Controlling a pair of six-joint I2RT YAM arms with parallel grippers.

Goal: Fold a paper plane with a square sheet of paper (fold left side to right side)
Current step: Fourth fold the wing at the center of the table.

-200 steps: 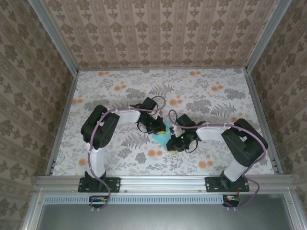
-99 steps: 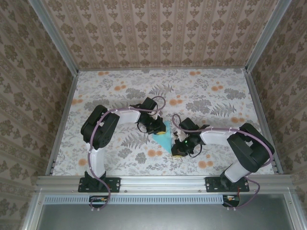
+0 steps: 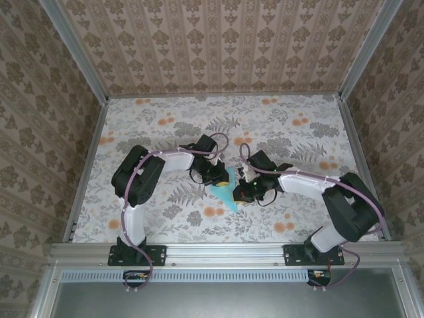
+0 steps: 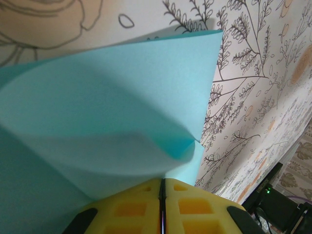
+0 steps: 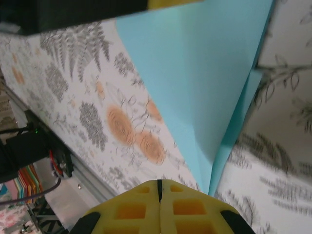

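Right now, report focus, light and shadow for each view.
Top external: even light, sharp, the paper tiny. Left wrist: paper crisp, a soft shadow across its curled layer. Right wrist: table print at right smeared, paper evenly lit.

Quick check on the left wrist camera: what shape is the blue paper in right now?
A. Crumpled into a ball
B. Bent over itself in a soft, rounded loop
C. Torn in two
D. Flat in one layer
B: the blue paper curves over on itself in a rounded loop just ahead of the shut left tool, and the bend there is not pressed into a sharp crease.
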